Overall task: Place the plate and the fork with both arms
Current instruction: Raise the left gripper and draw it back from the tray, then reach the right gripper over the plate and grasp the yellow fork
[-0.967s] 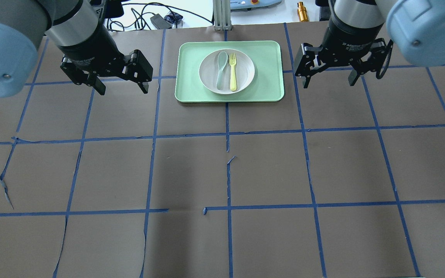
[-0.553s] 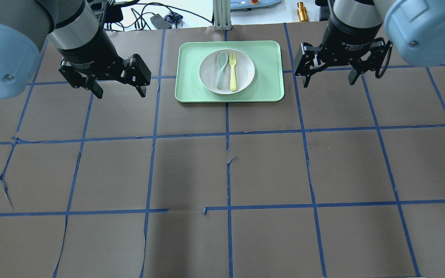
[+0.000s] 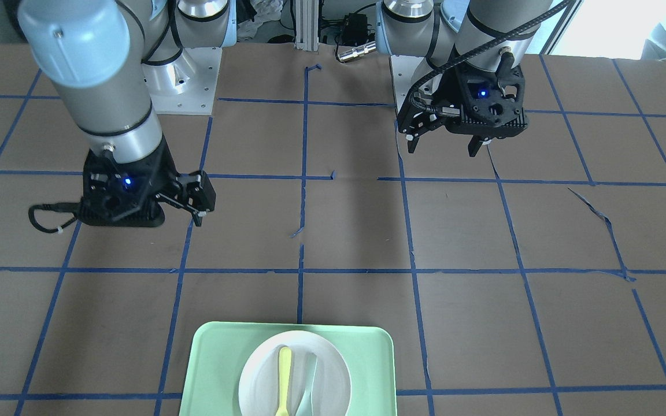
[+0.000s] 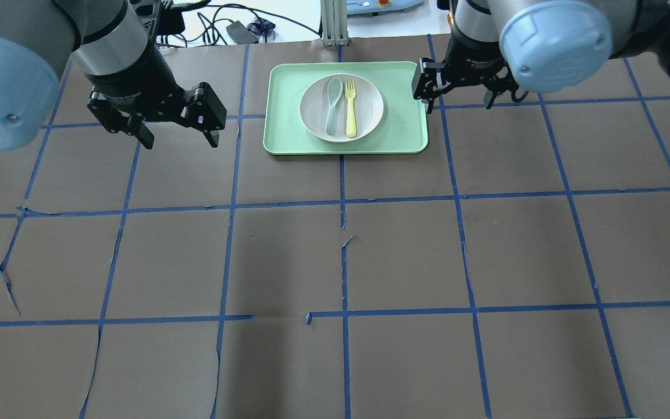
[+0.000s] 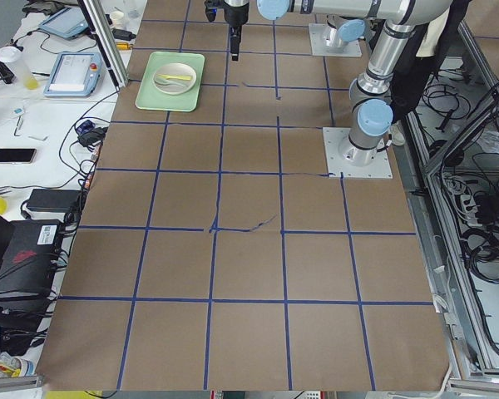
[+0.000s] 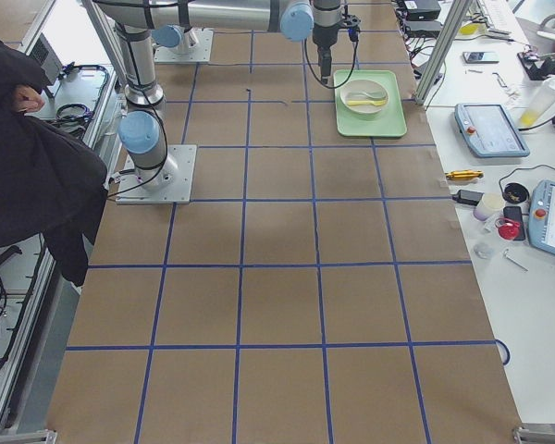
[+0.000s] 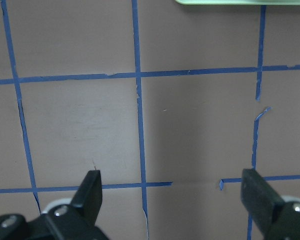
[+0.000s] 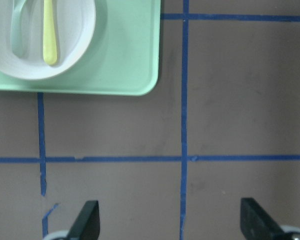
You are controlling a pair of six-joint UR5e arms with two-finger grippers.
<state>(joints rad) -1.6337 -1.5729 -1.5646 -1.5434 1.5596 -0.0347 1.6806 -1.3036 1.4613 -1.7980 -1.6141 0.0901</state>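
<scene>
Our right end effector (image 4: 458,103) has swung in just beside the tray (image 4: 405,137); our left end effector (image 4: 181,139) has barely moved; both are spread and empty; the fork (image 4: 350,113) lies on the plate (image 4: 371,105), so we judge picking is about to begin.

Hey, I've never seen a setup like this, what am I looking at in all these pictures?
Two robot arms stand at a brown table. The left arm and right arm each end in black jaws, both open and holding nothing. Two cameras look down from above, two from the table's ends, and one sits on each wrist, looking past the jaws. A green tray holds a white plate with a yellow fork and a grey-green spoon on it.
</scene>
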